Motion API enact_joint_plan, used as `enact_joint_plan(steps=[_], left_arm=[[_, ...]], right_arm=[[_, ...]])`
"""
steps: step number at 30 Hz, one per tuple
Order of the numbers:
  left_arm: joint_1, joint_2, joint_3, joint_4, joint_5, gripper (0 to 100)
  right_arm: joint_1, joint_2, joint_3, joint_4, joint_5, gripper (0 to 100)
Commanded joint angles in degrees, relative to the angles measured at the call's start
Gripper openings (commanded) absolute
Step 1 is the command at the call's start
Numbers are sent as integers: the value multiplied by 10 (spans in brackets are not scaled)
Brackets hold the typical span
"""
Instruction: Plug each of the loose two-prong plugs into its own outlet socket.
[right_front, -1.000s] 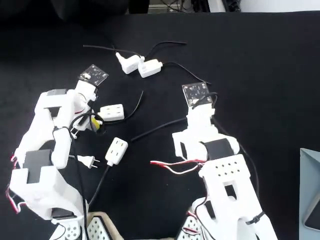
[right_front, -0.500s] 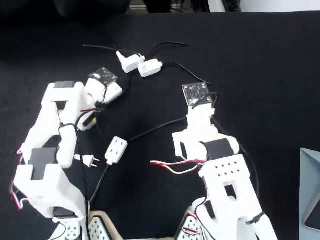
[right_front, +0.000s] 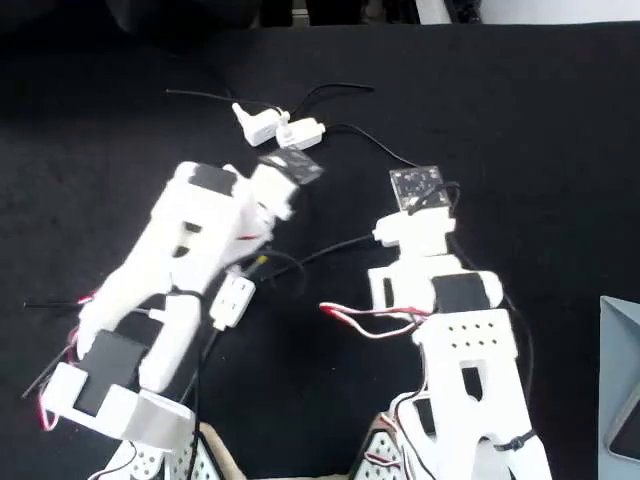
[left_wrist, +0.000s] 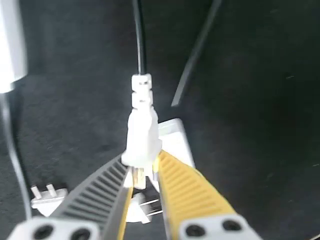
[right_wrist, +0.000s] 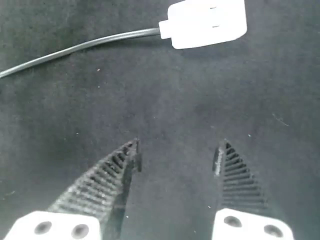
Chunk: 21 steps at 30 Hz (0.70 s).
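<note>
My left gripper (left_wrist: 142, 172) is shut on a white two-prong plug (left_wrist: 142, 132) whose black cord runs away from it. Just behind the held plug lies a white outlet block (left_wrist: 175, 137), and a loose plug (left_wrist: 47, 195) with bare prongs lies off to one side. In the high view the left arm (right_front: 200, 230) stretches toward the table's middle, close to a white plug (right_front: 255, 122) and outlet block (right_front: 302, 132) at the far side. Another outlet block (right_front: 232, 298) lies beside that arm. My right gripper (right_wrist: 175, 152) is open over bare cloth, short of a white outlet block (right_wrist: 207, 22).
Black cords (right_front: 320, 250) cross the black tablecloth between the two arms. Red and white wires (right_front: 350, 320) hang off the right arm (right_front: 440, 290). A grey box edge (right_front: 622, 390) shows at the near right.
The left arm has swung from the left side up and rightward toward the far plug and outlet. The outlet block that lay beside it is still in its place. The right arm shifted slightly right.
</note>
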Motion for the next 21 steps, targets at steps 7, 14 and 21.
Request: enact_joint_plan(steps=[7,14,21], left_arm=[[124,-26,-31,33,131,100],[106,-27,-31,42,190,341],[71,-140,-31,79,190,341]], right_arm=[[33,-12,-36,10,14,240],[32,-11,-34,11,9,240],[-3,-7,-34,26,4,240]])
